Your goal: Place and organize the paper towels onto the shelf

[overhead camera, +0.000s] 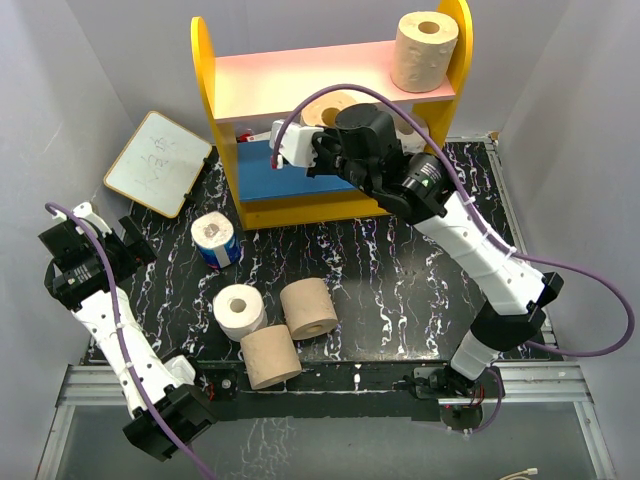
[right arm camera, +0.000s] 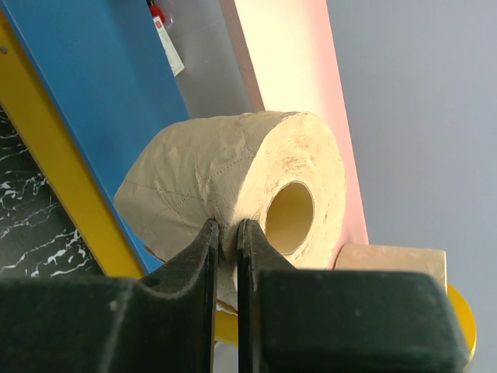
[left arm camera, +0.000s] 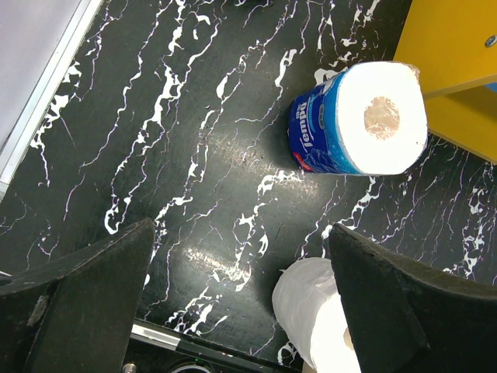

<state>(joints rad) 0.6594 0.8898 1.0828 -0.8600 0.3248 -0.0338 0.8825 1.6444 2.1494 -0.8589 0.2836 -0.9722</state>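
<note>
The tan roll is a fat cylinder of soft, quilted brownish paper with a hollow core. It is turned on its side, so the core opening faces the right wrist camera. It is held in the air in front of the shelf, higher than the blue lower board and about level with the pink upper board. It does not rest on the blue board. The right hand is clenched on it, its two fingers nearly together and pinching a thin part of the paper wall beside the core. The right arm stretches forward and left across the worktop to the shelf front. A second tan roll stands upright at the right end of the pink board. The left hand hangs released, fingers wide apart and holding nothing, above the worktop near the blue-wrapped roll.
</note>
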